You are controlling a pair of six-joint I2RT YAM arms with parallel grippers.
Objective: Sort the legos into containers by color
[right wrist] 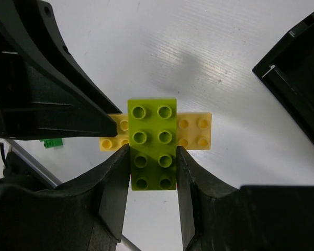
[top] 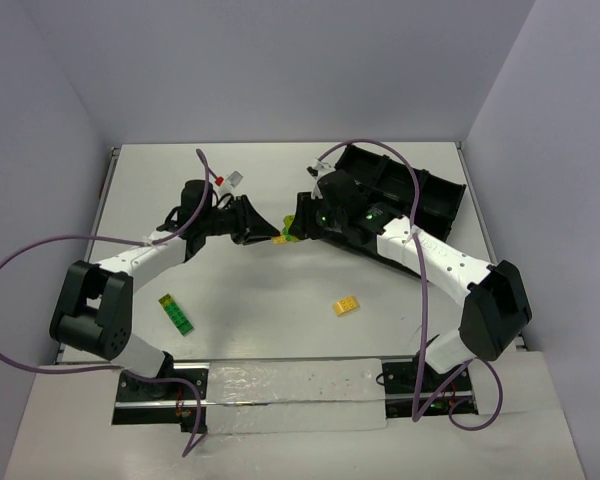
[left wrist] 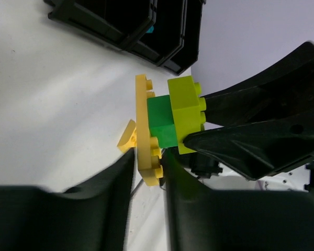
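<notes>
At the centre of the top view a joined stack [top: 285,231] is held between both arms. Its yellow plate [left wrist: 144,120] is pinched edge-on by the left end effector [left wrist: 148,168] and its lime brick [right wrist: 152,133] is pinched by the right end effector [right wrist: 153,170], with a green brick [left wrist: 162,124] sandwiched between the two. The black tray [top: 442,190] is seen at upper right, near the stack; a loose yellow brick [top: 346,306] and a loose green brick [top: 177,313] are seen lying on the table [top: 270,290] lower down.

No readable text, labels or numbers anywhere.
</notes>
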